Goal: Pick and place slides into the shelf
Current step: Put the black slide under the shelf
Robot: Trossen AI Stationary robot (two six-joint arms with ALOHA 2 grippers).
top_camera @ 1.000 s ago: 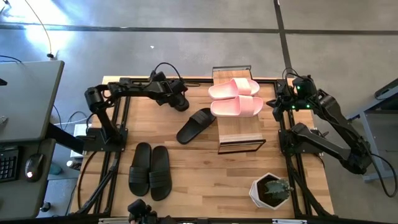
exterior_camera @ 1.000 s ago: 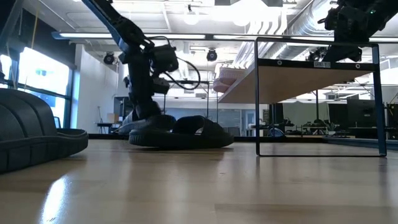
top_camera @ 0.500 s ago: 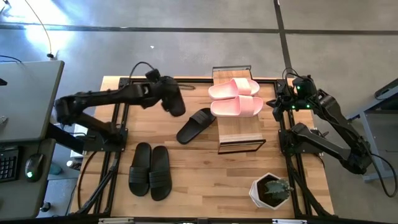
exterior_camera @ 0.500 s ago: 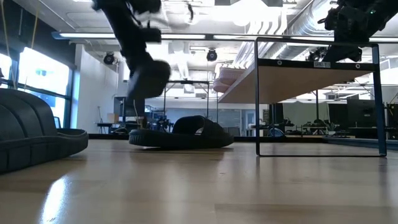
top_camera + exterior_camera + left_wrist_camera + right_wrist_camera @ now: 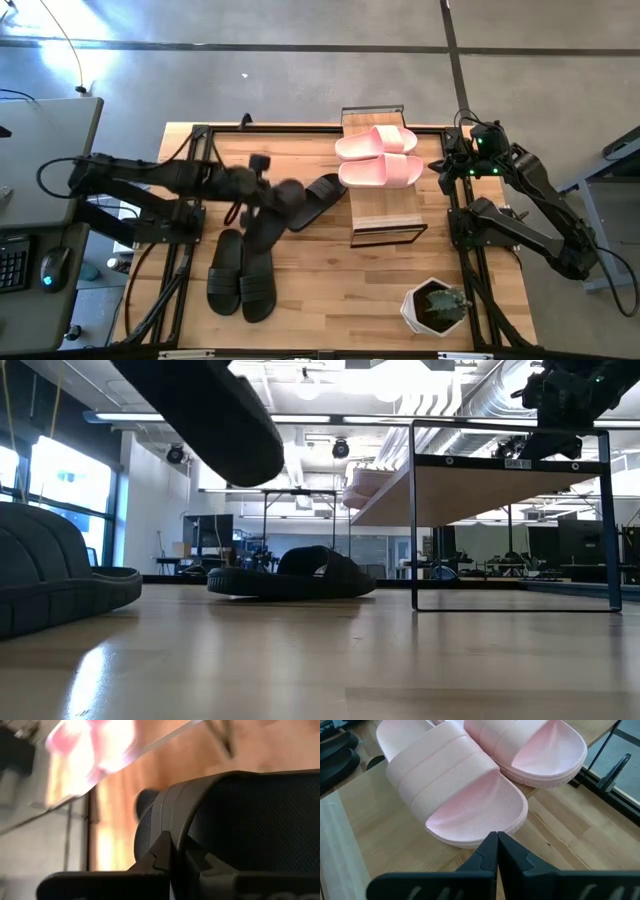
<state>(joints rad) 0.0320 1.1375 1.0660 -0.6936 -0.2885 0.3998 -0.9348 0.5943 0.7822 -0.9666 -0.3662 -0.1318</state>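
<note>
My left gripper [image 5: 262, 192] is shut on a black slide [image 5: 277, 205], held in the air above the middle left of the table. A second black slide [image 5: 318, 192] lies sole down beside the shelf [image 5: 382, 212]. A black pair [image 5: 240, 275] rests on the table at the near left. The pink pair [image 5: 378, 158] sits on the shelf's wooden top. My right gripper [image 5: 496, 845] hangs shut just off the pink slides, beside the shelf's right end, touching nothing. My left gripper [image 5: 170, 851] holds the black slide at the edge of its wide strap [image 5: 167, 802]. The shut fingertips [image 5: 161, 847] hide what lies between them. The slide is lifted clear of the table [image 5: 215, 415] and hangs tilted.
A white pot with a green plant [image 5: 436, 306] stands at the near right. The black slide on the table [image 5: 292, 574] lies just left of the shelf's black frame [image 5: 414, 520]. Bare wood stretches along the near middle of the table [image 5: 340, 290].
My left gripper has lifted a black slide off the far left of the table. It has carried the slide up and toward the near edge, turning as it went. The slide now hangs clear and tilted. The other slides have stayed where they were.
</note>
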